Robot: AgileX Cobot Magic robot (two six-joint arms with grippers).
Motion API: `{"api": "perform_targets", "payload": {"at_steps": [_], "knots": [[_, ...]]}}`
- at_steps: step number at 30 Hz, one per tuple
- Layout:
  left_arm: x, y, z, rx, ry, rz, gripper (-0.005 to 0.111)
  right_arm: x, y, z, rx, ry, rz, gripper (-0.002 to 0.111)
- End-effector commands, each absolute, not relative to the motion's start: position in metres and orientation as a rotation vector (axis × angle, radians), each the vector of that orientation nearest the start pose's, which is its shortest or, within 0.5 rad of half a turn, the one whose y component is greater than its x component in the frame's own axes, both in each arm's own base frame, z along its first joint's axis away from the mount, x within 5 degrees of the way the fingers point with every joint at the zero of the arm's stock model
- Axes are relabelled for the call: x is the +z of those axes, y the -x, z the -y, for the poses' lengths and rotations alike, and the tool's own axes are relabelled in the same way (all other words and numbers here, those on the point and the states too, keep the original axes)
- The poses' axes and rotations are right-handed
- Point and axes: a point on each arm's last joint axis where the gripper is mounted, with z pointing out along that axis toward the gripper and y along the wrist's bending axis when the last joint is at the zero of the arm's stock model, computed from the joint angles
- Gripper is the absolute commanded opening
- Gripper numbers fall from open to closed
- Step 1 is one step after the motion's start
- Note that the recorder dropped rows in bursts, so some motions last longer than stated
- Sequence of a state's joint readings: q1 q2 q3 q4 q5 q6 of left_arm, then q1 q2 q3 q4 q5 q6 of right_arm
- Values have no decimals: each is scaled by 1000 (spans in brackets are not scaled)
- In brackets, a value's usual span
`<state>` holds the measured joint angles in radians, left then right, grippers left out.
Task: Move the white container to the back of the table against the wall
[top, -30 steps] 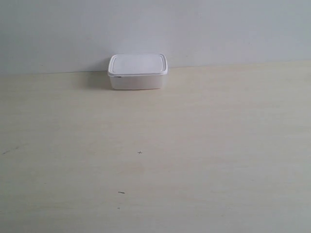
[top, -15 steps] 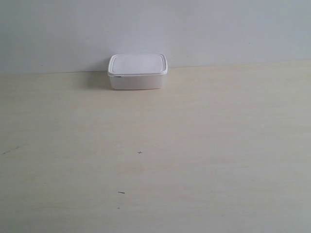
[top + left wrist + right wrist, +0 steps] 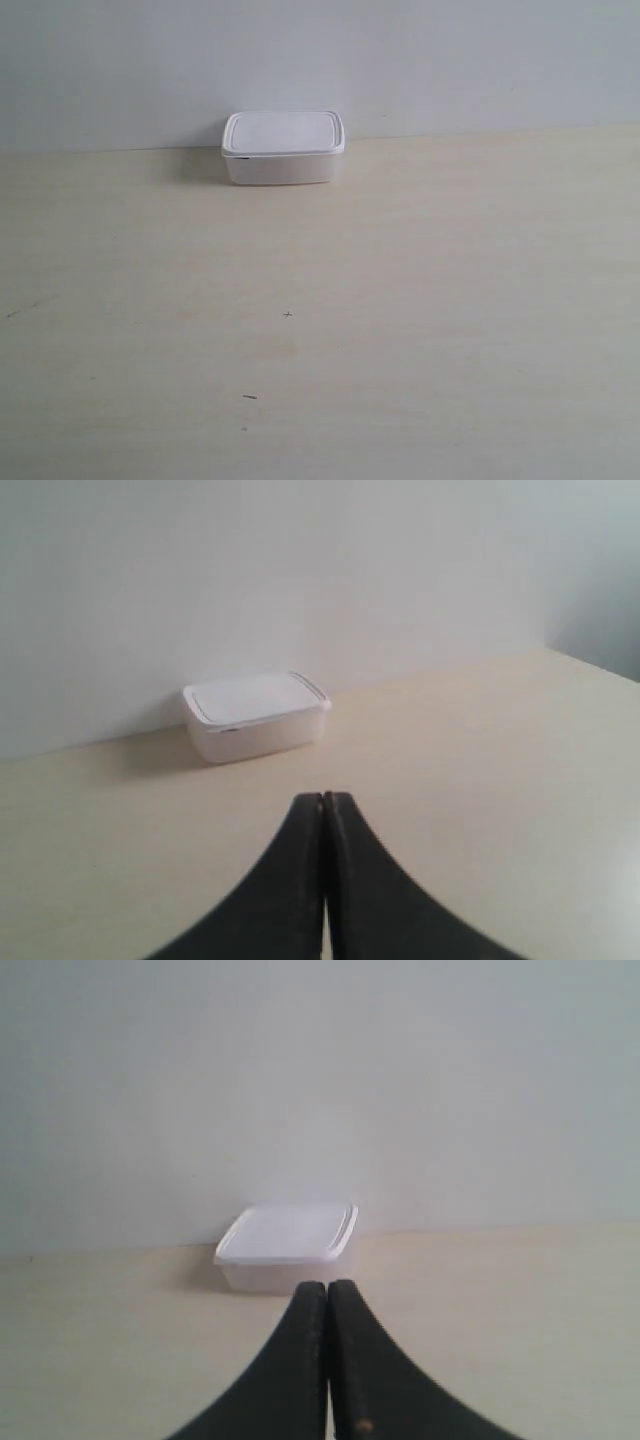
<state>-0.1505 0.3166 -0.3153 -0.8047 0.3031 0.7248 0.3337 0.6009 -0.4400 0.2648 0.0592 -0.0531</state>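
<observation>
The white container (image 3: 284, 147), lid on, stands at the back of the beige table (image 3: 400, 300) with its rear side against the pale wall (image 3: 400, 60). It also shows in the left wrist view as the white container (image 3: 256, 714) and in the right wrist view as the white container (image 3: 288, 1244). My left gripper (image 3: 323, 798) is shut with nothing in it, well short of the box. My right gripper (image 3: 327, 1287) is also shut and empty, its black tips in line with the box but apart from it. Neither arm appears in the exterior view.
A few tiny dark specks (image 3: 288, 314) mark the tabletop. In the left wrist view a wall corner (image 3: 546, 600) stands off to one side of the container.
</observation>
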Motion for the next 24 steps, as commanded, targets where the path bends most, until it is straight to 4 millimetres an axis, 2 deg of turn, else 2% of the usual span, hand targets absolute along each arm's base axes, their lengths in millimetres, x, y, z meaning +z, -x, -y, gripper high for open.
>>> {"api": "perform_targets", "payload": {"at_steps": [1,4,8,14,19,24], "knots": [[272,-79,26,-283,-189,-1667,0,312,-122,-35,381,42,-1421,0],[266,-84,13,-197,-37,-1583,0,286,-114,-31,367,35,-1428,0],[252,-85,9,-207,39,-1600,0,267,-100,-27,336,68,-1383,0],[229,-81,4,-168,72,-1607,0,257,-91,-24,338,68,-1368,0],[208,-73,3,-182,88,-1612,0,246,-90,-24,337,78,-1420,0],[211,-68,3,-196,83,-1555,0,244,-90,-24,336,78,-1426,0]]}}
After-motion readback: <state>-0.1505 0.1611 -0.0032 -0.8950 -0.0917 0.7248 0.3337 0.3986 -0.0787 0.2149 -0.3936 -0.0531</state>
